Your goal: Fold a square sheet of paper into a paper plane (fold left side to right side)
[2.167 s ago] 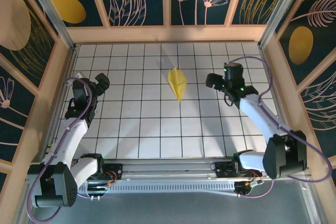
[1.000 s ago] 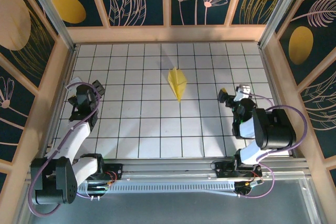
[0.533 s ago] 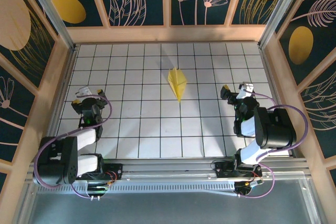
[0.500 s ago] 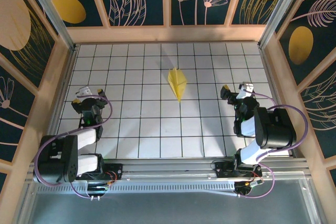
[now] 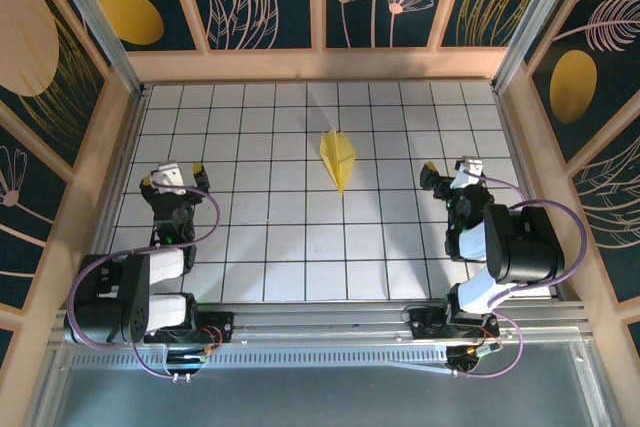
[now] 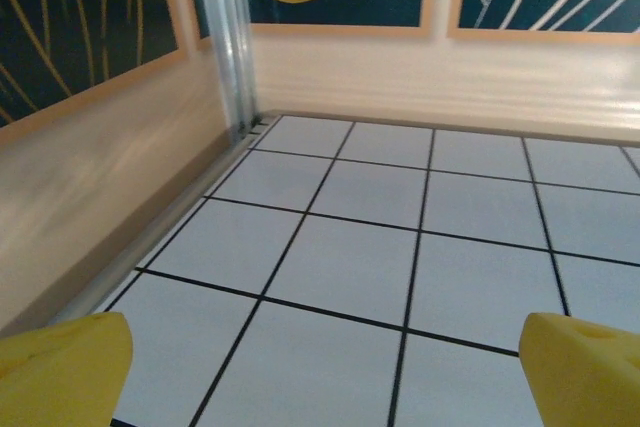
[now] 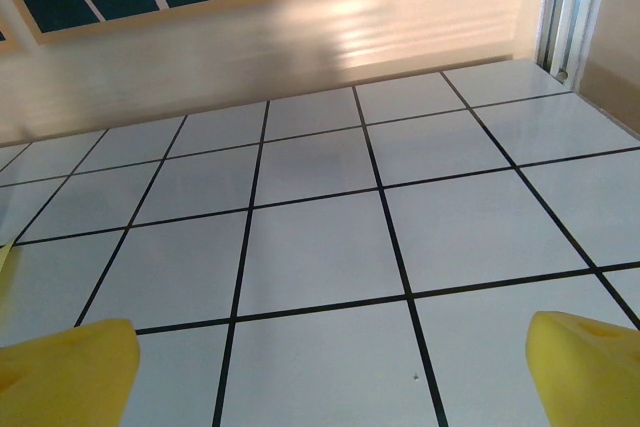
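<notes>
Close to their bases, the left gripper (image 5: 172,178) and right gripper (image 5: 449,173) hang wide open, empty, above the table (image 5: 270,247). Farther out the paper plane (image 5: 338,158) lies folded, well apart from both. Folding looks finished, so probably nothing remains but keeping clear.

Paper plane (image 5: 338,157) lies flat on the white grid table (image 5: 300,247), narrow tip pointing toward the arm bases, nothing touching it. Left gripper (image 5: 172,178) is well to the plane's left and slightly nearer the bases, jaws spread and empty. Right gripper (image 5: 450,173) is well to the plane's right, also spread and empty.
</notes>
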`<state>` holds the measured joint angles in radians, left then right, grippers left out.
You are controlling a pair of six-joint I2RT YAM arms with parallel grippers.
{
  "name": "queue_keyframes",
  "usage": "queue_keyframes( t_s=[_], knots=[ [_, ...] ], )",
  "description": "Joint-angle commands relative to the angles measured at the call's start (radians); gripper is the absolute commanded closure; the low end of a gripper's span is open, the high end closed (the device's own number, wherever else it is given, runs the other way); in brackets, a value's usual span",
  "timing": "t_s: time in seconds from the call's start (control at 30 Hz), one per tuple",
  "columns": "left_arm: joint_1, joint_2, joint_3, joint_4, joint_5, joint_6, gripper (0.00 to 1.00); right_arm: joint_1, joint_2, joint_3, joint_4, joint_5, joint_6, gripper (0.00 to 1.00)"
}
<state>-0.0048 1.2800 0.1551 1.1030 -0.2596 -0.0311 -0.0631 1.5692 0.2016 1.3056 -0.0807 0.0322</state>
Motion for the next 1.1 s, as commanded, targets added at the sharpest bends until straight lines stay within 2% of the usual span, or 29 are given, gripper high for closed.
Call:
queue_keyframes(
  t_s=[0.0,0.07,0.27,0.43,0.5,0.6,1.07],
  knots=[
    [0.006,-0.033,-0.041,0.121,0.139,-0.036,0.01,-0.003,-0.002,0.004,0.054,-0.01,0.003,0.01],
    [0.006,-0.019,-0.034,0.14,0.167,-0.063,0.01,-0.002,-0.001,0.005,0.053,-0.01,0.002,0.01],
    [0.006,0.088,-0.008,0.205,0.159,-0.05,0.01,-0.003,-0.001,0.004,0.055,-0.012,0.002,0.01],
    [0.007,0.26,-0.025,0.415,0.146,-0.059,0.01,-0.001,-0.001,0.005,0.055,-0.011,0.0,0.01],
    [0.007,0.221,0.024,0.254,0.139,-0.055,0.01,-0.001,-0.001,0.004,0.055,-0.012,0.0,0.01],
    [0.006,0.236,0.091,0.142,0.12,-0.06,0.01,0.0,-0.001,0.005,0.055,-0.012,-0.001,0.01],
    [0.006,0.236,0.081,0.166,0.123,-0.06,0.01,0.006,0.0,0.01,0.044,0.002,-0.006,0.01]
  ],
)
